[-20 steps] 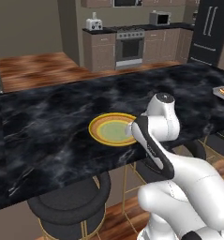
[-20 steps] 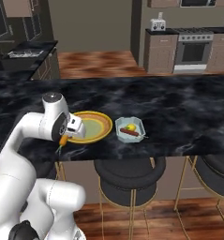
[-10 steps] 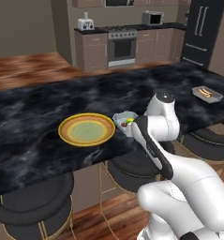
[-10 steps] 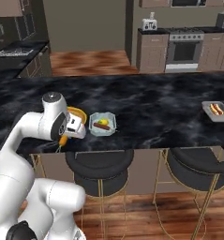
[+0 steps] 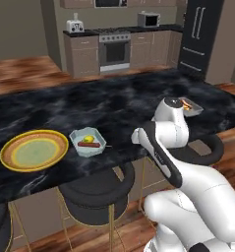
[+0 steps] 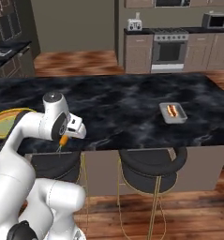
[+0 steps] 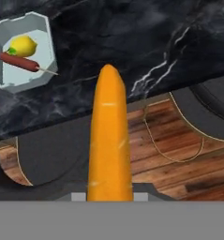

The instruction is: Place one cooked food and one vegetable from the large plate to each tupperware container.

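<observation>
Rolling rightward with the carrot (image 7: 109, 136) clamped in the gripper (image 6: 63, 140), leaving the filled container (image 5: 88, 142) at frame left, nearing the hot-dog container (image 6: 173, 112).

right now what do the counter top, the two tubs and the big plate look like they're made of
Counter top: polished black stone, probably marble, going by the white veins and soft sheen.
Near tub and far tub: thin pale blue-grey plastic, seemingly translucent; the food shows against light walls.
Large plate: glazed ceramic by the look, with a golden-yellow rim and a pale green centre, though this rendering leaves that open.
</observation>
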You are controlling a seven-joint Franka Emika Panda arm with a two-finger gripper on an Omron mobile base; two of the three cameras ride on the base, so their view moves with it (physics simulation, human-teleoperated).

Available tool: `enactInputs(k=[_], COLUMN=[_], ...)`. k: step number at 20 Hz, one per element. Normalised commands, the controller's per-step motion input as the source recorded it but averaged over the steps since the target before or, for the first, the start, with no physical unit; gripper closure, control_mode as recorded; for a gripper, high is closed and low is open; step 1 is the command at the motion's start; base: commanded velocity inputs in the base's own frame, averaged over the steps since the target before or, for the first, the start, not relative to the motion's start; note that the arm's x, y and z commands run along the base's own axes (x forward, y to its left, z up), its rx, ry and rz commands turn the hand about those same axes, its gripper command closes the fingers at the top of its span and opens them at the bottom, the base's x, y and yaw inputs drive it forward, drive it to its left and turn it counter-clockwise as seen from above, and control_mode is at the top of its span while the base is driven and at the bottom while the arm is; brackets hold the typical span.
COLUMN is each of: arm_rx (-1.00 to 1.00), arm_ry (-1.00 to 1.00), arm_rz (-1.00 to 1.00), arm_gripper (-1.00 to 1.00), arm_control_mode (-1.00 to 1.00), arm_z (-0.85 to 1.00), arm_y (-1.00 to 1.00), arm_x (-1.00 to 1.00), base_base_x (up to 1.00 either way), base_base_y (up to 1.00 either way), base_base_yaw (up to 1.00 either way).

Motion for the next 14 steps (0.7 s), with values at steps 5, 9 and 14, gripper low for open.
enactInputs(k=[5,9,14], arm_rx=[0.00,0.00,0.00], arm_ry=[0.00,0.00,0.00], arm_rz=[0.00,0.00,0.00], arm_gripper=[1.00,1.00,1.00], arm_control_mode=[1.00,1.00,1.00], arm_z=[0.00,0.00,0.00], arm_y=[0.00,0.00,0.00], arm_x=[0.00,0.00,0.00], base_base_x=[0.00,0.05,0.18], base_base_y=[-1.00,-1.00,-1.00], base_base_yaw=[0.00,0.00,0.24])
